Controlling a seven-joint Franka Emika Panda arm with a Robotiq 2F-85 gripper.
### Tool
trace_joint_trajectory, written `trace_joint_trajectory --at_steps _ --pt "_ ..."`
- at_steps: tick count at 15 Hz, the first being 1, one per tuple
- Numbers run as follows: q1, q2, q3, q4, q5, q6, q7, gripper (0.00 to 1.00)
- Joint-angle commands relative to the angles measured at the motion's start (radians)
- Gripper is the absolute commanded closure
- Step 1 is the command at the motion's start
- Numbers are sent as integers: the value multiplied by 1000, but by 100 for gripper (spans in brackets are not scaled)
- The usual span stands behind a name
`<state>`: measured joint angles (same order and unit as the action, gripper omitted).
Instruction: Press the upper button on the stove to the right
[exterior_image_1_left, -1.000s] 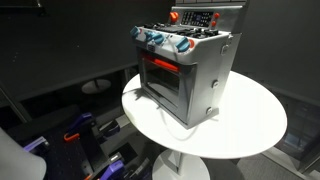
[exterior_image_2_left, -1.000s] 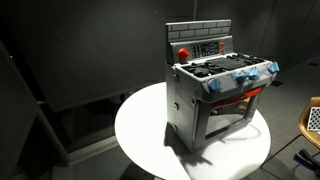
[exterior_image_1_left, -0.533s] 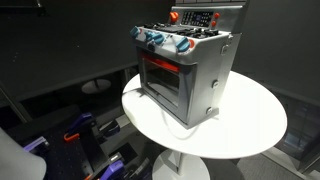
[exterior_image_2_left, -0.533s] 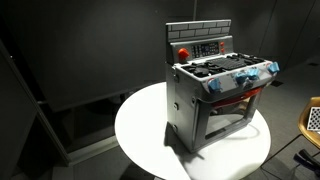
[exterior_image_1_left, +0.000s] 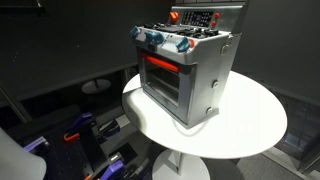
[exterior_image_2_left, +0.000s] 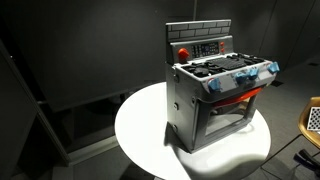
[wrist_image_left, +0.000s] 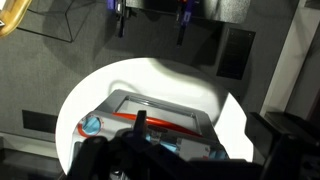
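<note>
The silver toy stove stands on a round white table, and both show in both exterior views. Its oven door handle is red, and blue-and-white knobs line the front. The raised back panel carries a red button, which also shows in an exterior view. The arm appears in neither exterior view. In the wrist view the stove lies below, and dark gripper fingers stand wide apart at the lower edge, above it and touching nothing.
The table stands on a pedestal over a dark floor. Dark equipment with blue and red parts lies on the floor beside it. A yellow-rimmed object sits at the frame edge. Dark walls surround the scene.
</note>
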<state>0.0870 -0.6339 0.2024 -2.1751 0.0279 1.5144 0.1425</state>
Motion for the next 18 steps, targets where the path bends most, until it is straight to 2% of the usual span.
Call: trace_joint_trajectory --at_steps 1,12,18 --pt "-27 63 -11 66 -20 55 47 0" --pt "-115 249 -40 136 -96 347 199 0" --pt "-144 375 -76 197 -124 428 264 0"
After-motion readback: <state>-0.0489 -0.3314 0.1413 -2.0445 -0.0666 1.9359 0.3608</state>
